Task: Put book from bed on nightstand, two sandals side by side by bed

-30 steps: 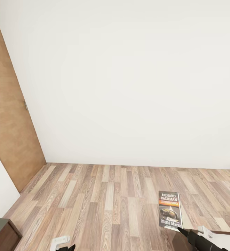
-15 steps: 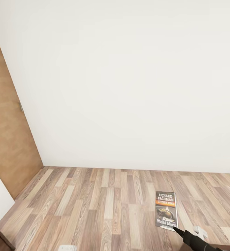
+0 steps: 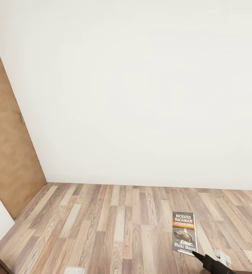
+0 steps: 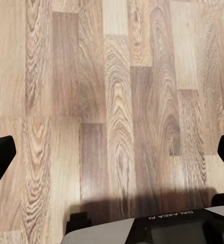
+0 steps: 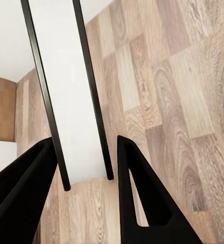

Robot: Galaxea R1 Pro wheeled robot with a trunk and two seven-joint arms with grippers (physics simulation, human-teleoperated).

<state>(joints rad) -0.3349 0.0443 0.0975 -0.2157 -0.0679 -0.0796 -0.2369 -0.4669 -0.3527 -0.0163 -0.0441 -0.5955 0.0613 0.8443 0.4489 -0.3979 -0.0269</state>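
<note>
The right gripper (image 5: 86,168) is closed on the book (image 3: 184,233), its two black fingers (image 5: 142,203) pinching the lower edge so that the thin paperback stands up off them. In the head view the book sits at about five o'clock, cover facing the camera, with "RICHARD BACHMAN" in white at the top, an orange band under it and a dark picture below; the gripper's dark tip meets its bottom edge. In the right wrist view the book appears edge-on as a white slab with dark borders running up between the fingers.

The left gripper (image 4: 112,157) is spread wide with nothing between its fingers, its black fingertips (image 4: 0,157) at the two sides of the left wrist view, above bare wood-plank floor (image 3: 114,228).

Beyond the floor stands a plain white wall (image 3: 141,95). A light wooden door (image 3: 7,160) is at about nine o'clock in the head view, meeting the wall at the corner
</note>
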